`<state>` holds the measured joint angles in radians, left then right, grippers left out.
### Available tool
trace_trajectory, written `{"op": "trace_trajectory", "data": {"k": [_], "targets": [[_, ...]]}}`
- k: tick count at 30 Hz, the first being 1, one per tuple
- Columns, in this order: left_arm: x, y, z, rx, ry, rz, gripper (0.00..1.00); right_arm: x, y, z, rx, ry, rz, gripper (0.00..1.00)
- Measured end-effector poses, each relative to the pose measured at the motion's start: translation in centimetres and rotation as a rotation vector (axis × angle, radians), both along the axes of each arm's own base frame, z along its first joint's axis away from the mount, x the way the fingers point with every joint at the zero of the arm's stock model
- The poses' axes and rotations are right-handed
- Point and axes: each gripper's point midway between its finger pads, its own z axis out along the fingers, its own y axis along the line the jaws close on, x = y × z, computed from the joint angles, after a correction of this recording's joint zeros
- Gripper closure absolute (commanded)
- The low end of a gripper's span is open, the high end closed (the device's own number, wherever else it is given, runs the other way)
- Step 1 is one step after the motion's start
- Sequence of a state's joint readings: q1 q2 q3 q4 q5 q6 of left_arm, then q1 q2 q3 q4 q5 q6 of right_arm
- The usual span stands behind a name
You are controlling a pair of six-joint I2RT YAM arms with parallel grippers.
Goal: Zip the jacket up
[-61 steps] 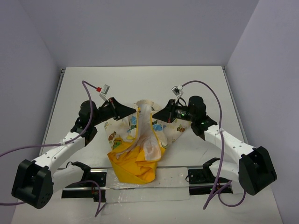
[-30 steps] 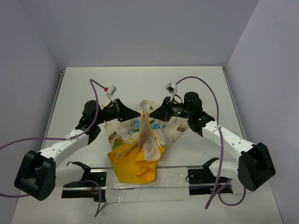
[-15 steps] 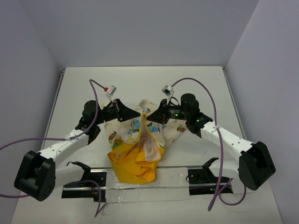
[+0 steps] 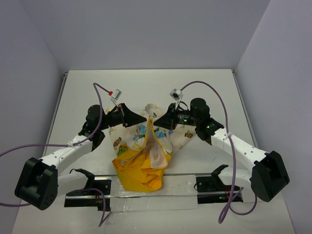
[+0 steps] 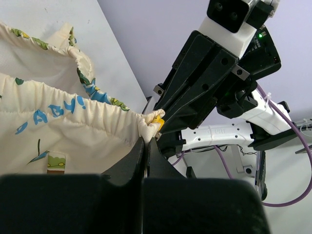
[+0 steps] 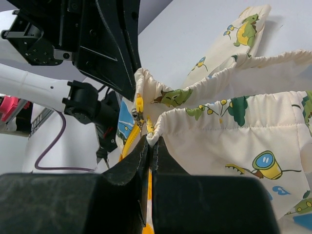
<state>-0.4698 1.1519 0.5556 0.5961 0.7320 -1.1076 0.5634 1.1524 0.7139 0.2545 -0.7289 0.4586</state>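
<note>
The jacket [image 4: 141, 161] lies in the middle of the table, cream cloth with cartoon prints, its yellow hood bunched at the near end. Its open front is lifted into a ridge at the far hem. My left gripper [image 4: 145, 118] is shut on the left hem corner [image 5: 146, 127]. My right gripper [image 4: 154, 119] is shut on the right hem corner [image 6: 155, 135]. The two grippers almost meet tip to tip. The yellow zipper slider [image 6: 138, 113] hangs just left of my right fingertips, by the left hem.
A transparent sheet [image 4: 156, 192] lies between the arm mounts at the near table edge. Purple cables [image 4: 100, 95] loop above both arms. Grey walls stand close on the left, right and far sides.
Both grippers have drawn together over the far hem, pulling the two front edges into a narrow raised ridge. In the last half second the right arm shifted only slightly.
</note>
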Motion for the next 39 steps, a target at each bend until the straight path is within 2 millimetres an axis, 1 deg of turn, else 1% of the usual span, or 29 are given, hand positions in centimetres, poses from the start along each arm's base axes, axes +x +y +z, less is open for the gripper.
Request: {"op": "trace_trajectory", "data": {"k": [4, 39], "targets": [[0.10, 0.02, 0.00, 0.000, 0.000, 0.006, 1.00, -0.09, -0.06, 0.20, 0.002, -0.008, 0.000, 1.00], [0.31, 0.02, 0.43, -0.015, -0.004, 0.017, 1.00, -0.39, -0.12, -0.09, -0.006, 0.002, 0.012, 1.00]]}}
